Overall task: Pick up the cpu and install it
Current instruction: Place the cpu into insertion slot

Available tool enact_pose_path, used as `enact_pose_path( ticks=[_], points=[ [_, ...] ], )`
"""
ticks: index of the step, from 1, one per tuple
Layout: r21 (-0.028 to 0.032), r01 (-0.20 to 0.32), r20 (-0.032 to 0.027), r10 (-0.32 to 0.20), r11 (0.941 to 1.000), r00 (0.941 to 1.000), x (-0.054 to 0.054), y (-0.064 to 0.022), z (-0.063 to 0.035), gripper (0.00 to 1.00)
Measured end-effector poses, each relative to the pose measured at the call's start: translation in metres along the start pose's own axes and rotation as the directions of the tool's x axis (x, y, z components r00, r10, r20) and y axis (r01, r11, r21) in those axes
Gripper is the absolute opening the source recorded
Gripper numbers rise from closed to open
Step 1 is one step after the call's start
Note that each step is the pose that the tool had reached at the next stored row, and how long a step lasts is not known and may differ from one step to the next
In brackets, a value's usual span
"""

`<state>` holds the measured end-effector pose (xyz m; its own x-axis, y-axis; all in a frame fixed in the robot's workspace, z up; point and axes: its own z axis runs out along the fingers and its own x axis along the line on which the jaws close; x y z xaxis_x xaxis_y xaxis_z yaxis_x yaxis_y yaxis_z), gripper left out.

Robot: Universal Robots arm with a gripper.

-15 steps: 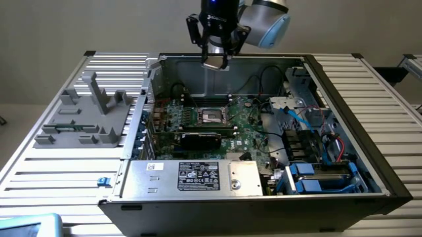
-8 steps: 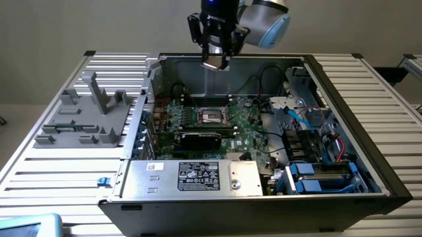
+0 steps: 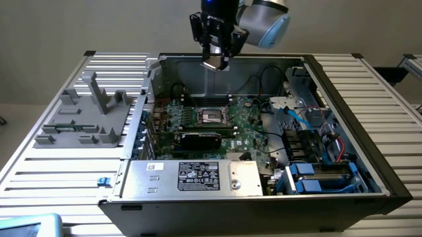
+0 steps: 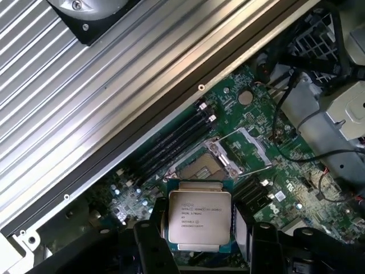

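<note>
Claw point(image 3: 216, 60) is closed on the cpu point(image 4: 199, 217), with a dark finger point(image 4: 149, 242) on each of two opposite edges. Judgement: the edge grip leaves both flat faces untouched and lets the chip be lowered level. The printed lid faces the wrist camera, so the contact side probably faces away from it.

Position: the claw hangs high over the far wall of the open case point(image 3: 343, 98), clear of everything. The socket point(image 3: 212, 115) lies well below the claw and nearer the exterior camera. In the wrist view it sits just past the chip's far edge, and the two are apart. No seating has been done yet.

Materials and shapes:
- cpu: thin square with a silvery-beige matte metal lid. The lid is stepped at the rim, and a narrow green edge shows under it.
- socket: dark square recess. The bright metal frame beside it appears to be swung open, which would explain the exposed bed.
- board point(image 4: 285, 171): green and flat on the case floor, crowded with small parts. Long black slots point(image 4: 171, 142) run alongside the socket.
- tray point(image 3: 92, 116): grey moulded plastic with upright posts, below the claw toward the exterior view's left.
- table point(image 3: 59, 173): ribbed aluminium slats with a dull sheen.
- case: dark sheet metal, side panel off for access from above.
</note>
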<state>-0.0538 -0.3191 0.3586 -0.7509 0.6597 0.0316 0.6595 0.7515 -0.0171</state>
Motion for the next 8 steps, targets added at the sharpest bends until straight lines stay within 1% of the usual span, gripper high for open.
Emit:
enact_pose_path(
  ticks=[4, 6, 8],
  points=[
    [-0.0021, -0.066, -0.0012, 0.066, 0.9978, 0.9978, 0.0000, 0.0000, 0.0002, 0.56],
    [-0.0031, -0.100, -0.0018, 0.100, 0.9950, 0.9950, 0.0000, 0.0000, 0.0003, 0.56],
    [-0.0041, -0.134, -0.0026, 0.134, 0.9910, 0.9910, 0.0000, 0.0000, 0.0004, 0.56]
  ],
)
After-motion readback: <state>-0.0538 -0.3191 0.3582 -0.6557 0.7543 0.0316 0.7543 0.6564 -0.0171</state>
